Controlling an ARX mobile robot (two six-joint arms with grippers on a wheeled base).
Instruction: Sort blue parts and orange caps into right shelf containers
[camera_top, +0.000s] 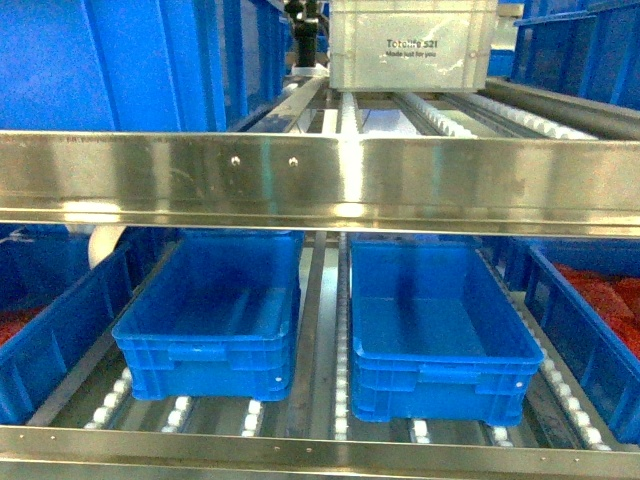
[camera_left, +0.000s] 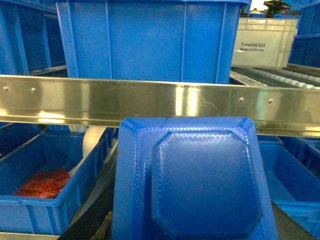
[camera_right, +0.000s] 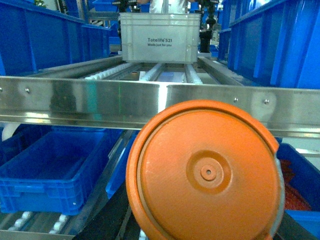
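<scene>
Both hands loaded, blue part (camera_left: 195, 185) left, orange cap (camera_right: 205, 172) right, grips hidden so can't tell how tight; I'd duck under the rail (camera_top: 320, 185), drop each squarely into its crate (camera_top: 430, 385).

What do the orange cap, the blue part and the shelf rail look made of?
Orange cap: matte moulded plastic, with concentric ridges and a centre nub. Blue part: plastic, fine woven-looking texture with a slight sheen. Shelf rail: bright metal, probably steel, mirror-like reflections and rivets.

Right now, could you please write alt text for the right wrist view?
A large round orange cap fills the lower foreground, very close to the camera. Behind it runs a shiny steel shelf rail, with a white crate on rollers above and a blue crate below left.
</scene>
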